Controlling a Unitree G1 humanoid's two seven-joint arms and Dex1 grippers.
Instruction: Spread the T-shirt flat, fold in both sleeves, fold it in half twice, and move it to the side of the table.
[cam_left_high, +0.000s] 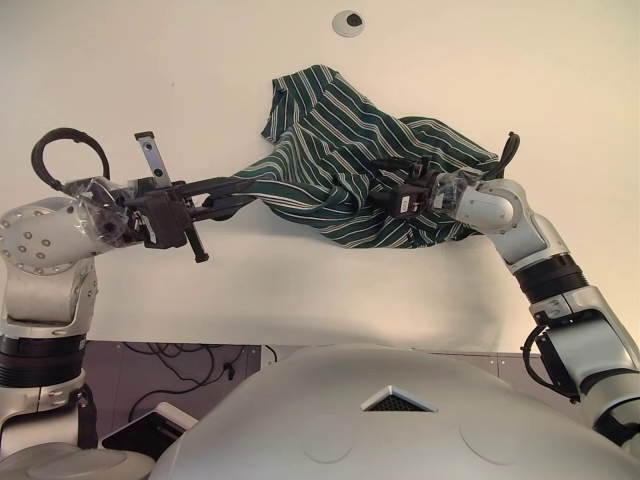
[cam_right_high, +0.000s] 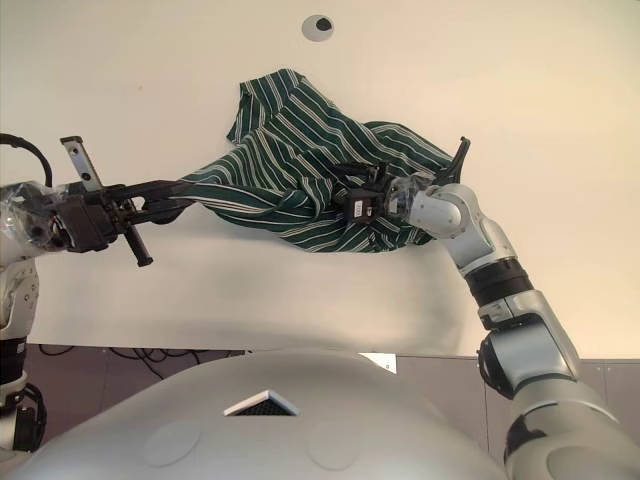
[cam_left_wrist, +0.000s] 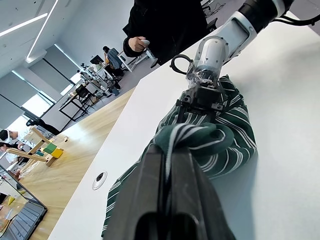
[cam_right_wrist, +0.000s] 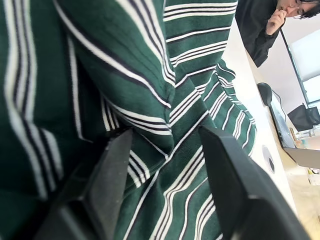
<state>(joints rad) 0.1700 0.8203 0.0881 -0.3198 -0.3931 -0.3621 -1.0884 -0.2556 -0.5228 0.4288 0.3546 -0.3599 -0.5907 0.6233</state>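
T-shirt (cam_left_high: 330, 135) and desk (cam_left_high: 300, 290) first: the white desk spreads across your whole head view, and the dark green, white-striped T-shirt lies on it in a crumpled heap, past the middle and toward the far side. One corner of the cloth is drawn out into a taut point toward your left. Your left gripper (cam_left_high: 243, 199) sits at that point with its fingers pinched together on the bunched edge of the fabric. Your right gripper (cam_left_high: 376, 178) rests on the heap from the right side. Its fingers are spread apart, with a striped fold lying between them but not clamped. Beyond the shirt, well apart from it, you have a small round cable port (cam_left_high: 348, 22) set in the desk.
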